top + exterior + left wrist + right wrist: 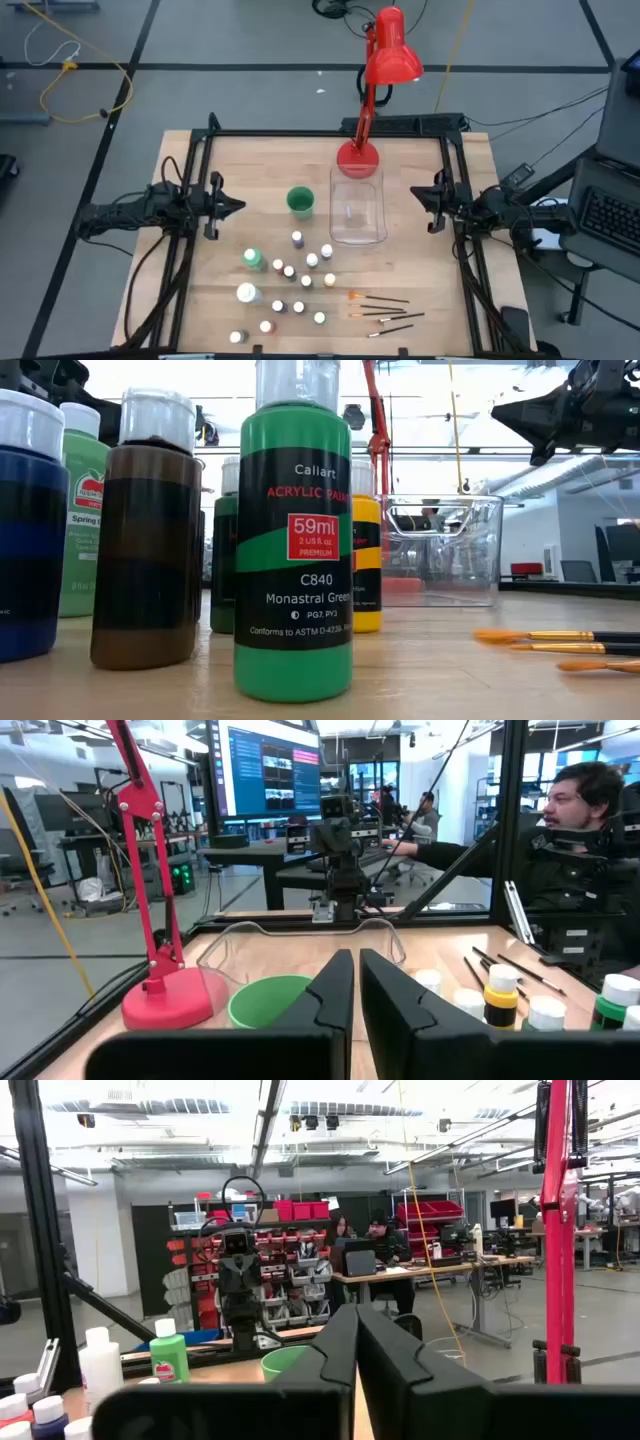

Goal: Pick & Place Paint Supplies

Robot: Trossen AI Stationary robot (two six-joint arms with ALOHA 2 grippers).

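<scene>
Monastral Green bottle (293, 550) sitting nearest: rigid, light, likely slick; grip body. Left gripper (232, 206), right gripper (418, 194) waiting, fingers closed, holding nothing.

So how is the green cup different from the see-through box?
The cup is round, solid green and small; the box is rectangular, clear and much bigger. The cup stands by itself on the table, while the box sits right next to the red lamp's base. Both stand upright and are open on top.

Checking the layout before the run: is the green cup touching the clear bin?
Apart. The high view shows bare wood between the green cup and the clear bin; the cup stands clear of the bin's left wall.
</scene>
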